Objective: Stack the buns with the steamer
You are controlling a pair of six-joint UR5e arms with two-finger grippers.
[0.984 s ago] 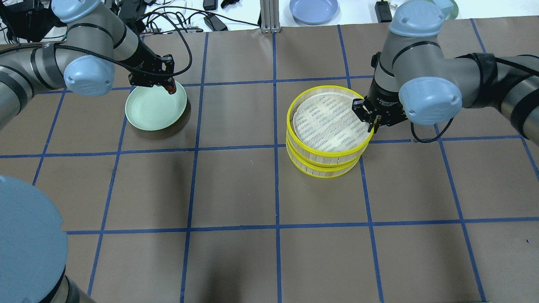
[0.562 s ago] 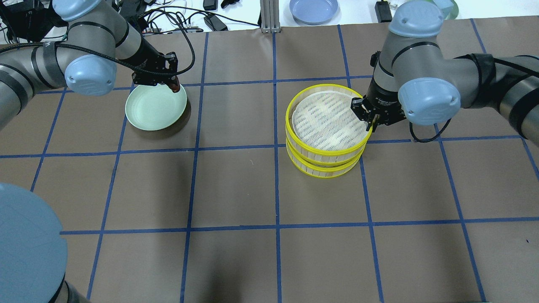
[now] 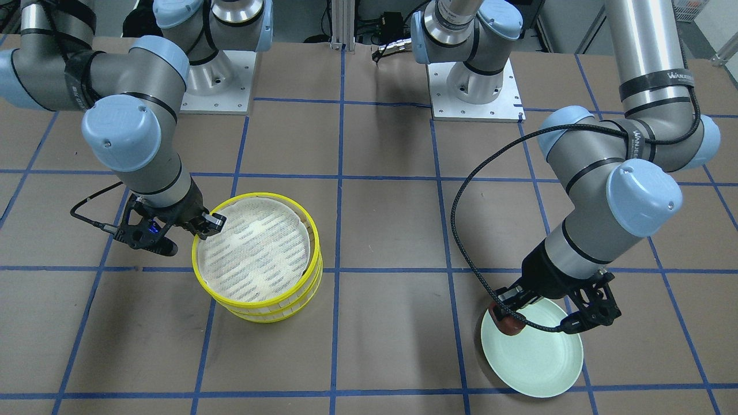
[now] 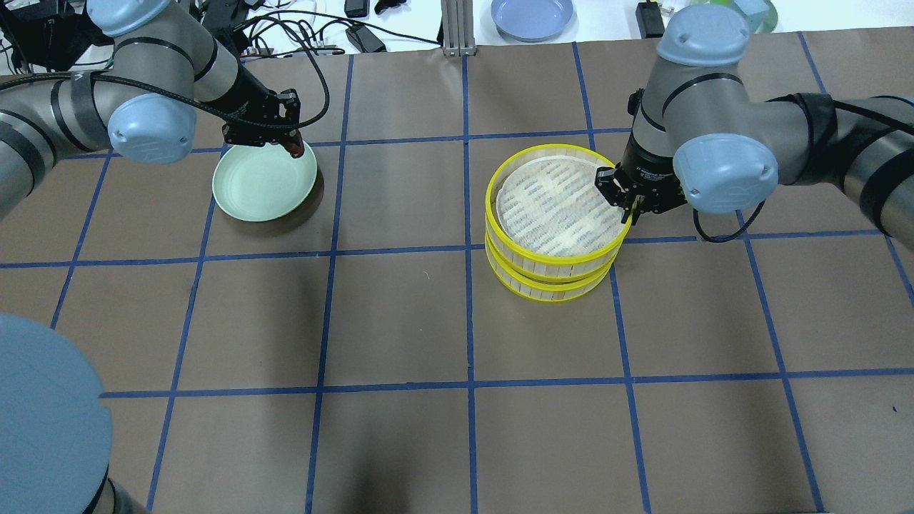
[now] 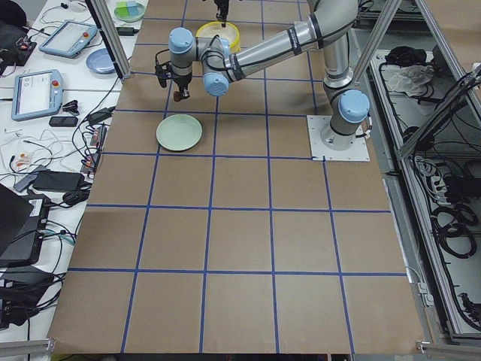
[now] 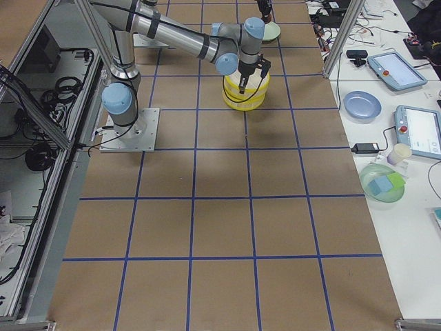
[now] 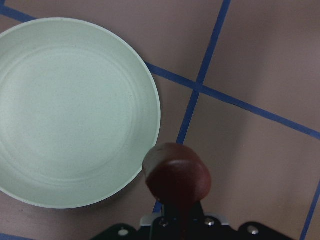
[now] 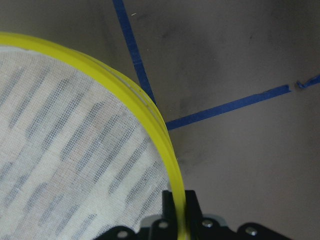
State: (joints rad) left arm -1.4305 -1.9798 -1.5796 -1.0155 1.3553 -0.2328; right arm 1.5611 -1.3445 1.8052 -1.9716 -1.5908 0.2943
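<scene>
My left gripper point(image 4: 291, 145) is shut on the dark reddish-brown bun point(image 4: 293, 149) and holds it over the far right rim of the pale green plate point(image 4: 257, 187). The left wrist view shows the bun point(image 7: 176, 175) just off the plate's edge point(image 7: 70, 110). It also shows in the front view point(image 3: 507, 323). My right gripper point(image 4: 627, 203) is shut on the yellow rim of the top steamer tier point(image 4: 553, 203), which sits slightly offset on the lower tier point(image 4: 550, 293). The rim is pinched in the right wrist view point(image 8: 178, 200). The top liner is bare. The cream bun is hidden.
A blue plate point(image 4: 532, 16) and cables point(image 4: 314, 32) lie on the white bench beyond the table's far edge. Blue tape lines grid the brown table point(image 4: 400, 321). The arm bases point(image 3: 475, 86) stand at the robot's side.
My left gripper with the bun has shifted slightly right and away, toward the plate's far rim. The right gripper and top tier have barely moved.
</scene>
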